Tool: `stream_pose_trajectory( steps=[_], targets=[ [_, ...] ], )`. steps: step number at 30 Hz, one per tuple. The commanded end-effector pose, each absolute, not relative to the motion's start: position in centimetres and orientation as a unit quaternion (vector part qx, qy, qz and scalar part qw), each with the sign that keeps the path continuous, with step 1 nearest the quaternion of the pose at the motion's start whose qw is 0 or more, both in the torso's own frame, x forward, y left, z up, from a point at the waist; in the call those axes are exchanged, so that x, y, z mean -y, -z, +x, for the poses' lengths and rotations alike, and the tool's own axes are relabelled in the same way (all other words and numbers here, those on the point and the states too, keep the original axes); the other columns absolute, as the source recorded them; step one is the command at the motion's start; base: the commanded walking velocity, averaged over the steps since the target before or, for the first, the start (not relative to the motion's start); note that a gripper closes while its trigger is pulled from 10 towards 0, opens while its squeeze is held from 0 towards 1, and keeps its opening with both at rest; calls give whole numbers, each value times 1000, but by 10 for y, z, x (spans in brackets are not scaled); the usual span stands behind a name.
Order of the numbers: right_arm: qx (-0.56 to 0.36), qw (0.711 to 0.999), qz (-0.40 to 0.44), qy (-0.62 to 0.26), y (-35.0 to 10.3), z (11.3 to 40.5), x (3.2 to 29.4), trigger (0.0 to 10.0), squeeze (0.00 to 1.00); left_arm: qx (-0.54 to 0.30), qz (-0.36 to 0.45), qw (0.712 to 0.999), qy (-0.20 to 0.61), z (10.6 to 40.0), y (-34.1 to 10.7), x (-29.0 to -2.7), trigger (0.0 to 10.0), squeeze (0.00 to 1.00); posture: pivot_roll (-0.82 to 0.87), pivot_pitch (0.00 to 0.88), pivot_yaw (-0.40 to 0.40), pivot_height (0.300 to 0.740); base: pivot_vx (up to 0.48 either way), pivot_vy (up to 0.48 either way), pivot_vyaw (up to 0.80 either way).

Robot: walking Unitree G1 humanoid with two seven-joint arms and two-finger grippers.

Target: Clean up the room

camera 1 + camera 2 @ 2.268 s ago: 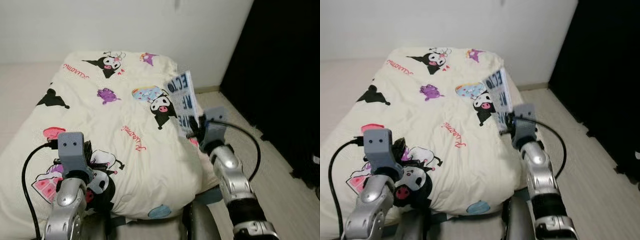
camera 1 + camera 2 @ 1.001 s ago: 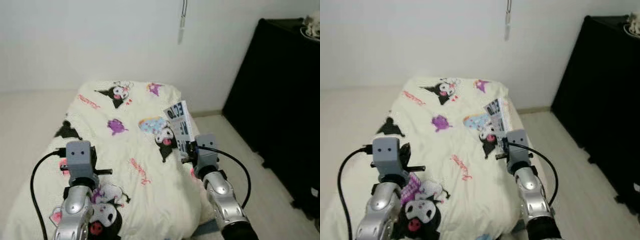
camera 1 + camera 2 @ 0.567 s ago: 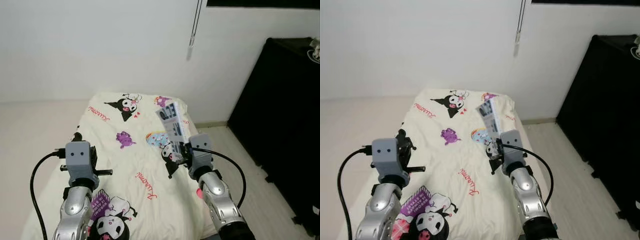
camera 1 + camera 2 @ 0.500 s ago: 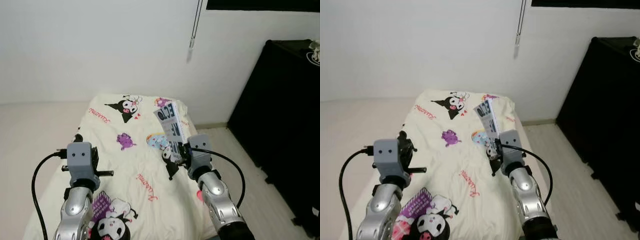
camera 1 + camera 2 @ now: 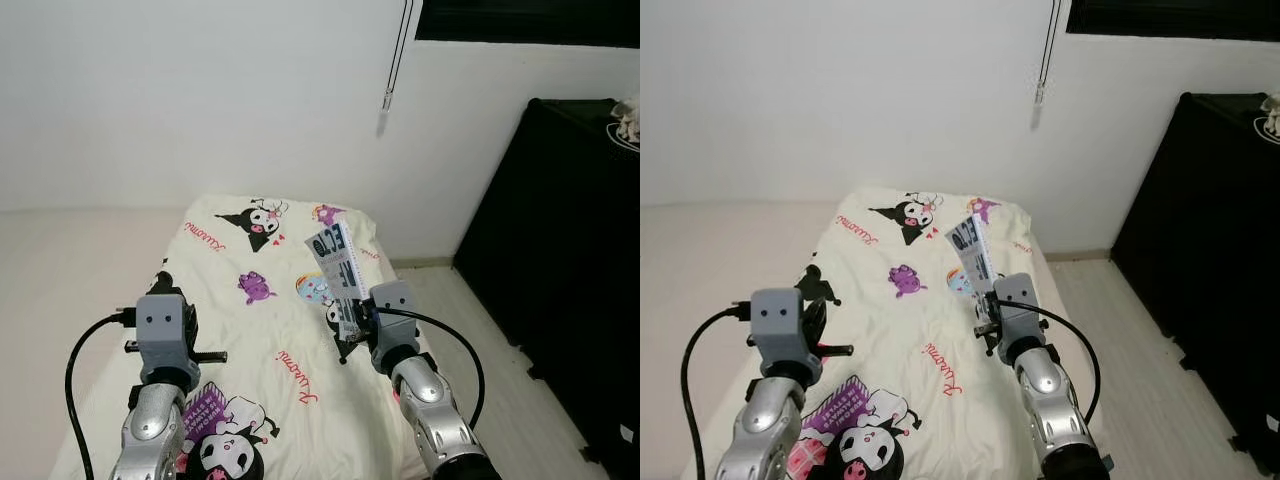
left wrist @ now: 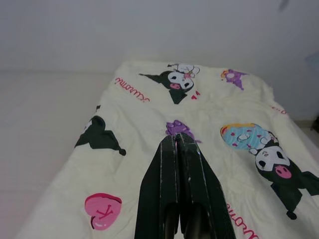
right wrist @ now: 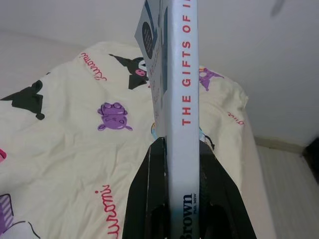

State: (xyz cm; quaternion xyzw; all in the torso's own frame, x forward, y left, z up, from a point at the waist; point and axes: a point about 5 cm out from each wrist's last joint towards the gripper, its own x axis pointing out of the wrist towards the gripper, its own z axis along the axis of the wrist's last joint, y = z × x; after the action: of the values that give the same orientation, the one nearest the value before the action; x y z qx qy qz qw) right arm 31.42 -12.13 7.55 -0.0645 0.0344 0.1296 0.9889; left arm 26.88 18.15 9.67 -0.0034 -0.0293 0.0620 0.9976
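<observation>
My right gripper [image 5: 350, 327] is shut on a pale blue-and-white book [image 5: 333, 273], held upright and tilted over the right side of the bed. In the right wrist view the book's spine [image 7: 182, 99] with red lettering stands between the two black fingers [image 7: 149, 199]. My left gripper [image 6: 177, 149] is shut with nothing in it, raised over the near left part of the cream bedcover [image 5: 270, 330] printed with cartoon characters.
The bed [image 5: 890, 330] lies straight ahead, its far end near the white wall. A tall black cabinet [image 5: 560, 270] stands at the right. Pale wood floor [image 5: 480, 340] runs between bed and cabinet. A blind cord [image 5: 390, 70] hangs on the wall.
The camera has risen and drawn back, so more wall shows. The book stays in my right gripper, now seen lower against the bed. The left arm has risen.
</observation>
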Motion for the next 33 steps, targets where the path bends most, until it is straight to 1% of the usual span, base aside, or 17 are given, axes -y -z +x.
stream_pose_trajectory(
  steps=[1, 5, 13, 21, 31, 33],
  targets=[
    [-23, 988, -66, -135, -78, 315, 121, 10000, 0, 20, 7, 998, -59, 267, -91, -182, 10000, 0, 58, 0, -67, 726, 0, 0, 0],
    [-20, 988, -54, -142, -75, 313, 121, 10000, 0, 21, 15, 999, -46, 267, -90, -176, 10000, 0, 61, 1, -66, 740, 0, 0, 0],
    [-37, 988, -62, -135, -68, 310, 121, 10000, 0, 10, 18, 999, -38, 268, -85, -174, 10000, 0, 59, 6, -60, 740, 0, 0, 0],
    [-70, 987, -79, -121, -51, 304, 126, 10000, 0, -11, 42, 999, -31, 266, -72, -169, 10000, 0, 55, 10, -59, 740, 0, 0, 0],
    [-72, 987, -77, -124, -51, 306, 124, 10000, 0, -13, 47, 998, -37, 267, -71, -170, 10000, 0, 58, 7, -56, 740, 0, 0, 0],
    [-74, 986, -73, -129, -50, 307, 122, 10000, 0, -13, 49, 998, -37, 267, -70, -169, 10000, 0, 57, 6, -54, 740, 0, 0, -800]
  ],
)
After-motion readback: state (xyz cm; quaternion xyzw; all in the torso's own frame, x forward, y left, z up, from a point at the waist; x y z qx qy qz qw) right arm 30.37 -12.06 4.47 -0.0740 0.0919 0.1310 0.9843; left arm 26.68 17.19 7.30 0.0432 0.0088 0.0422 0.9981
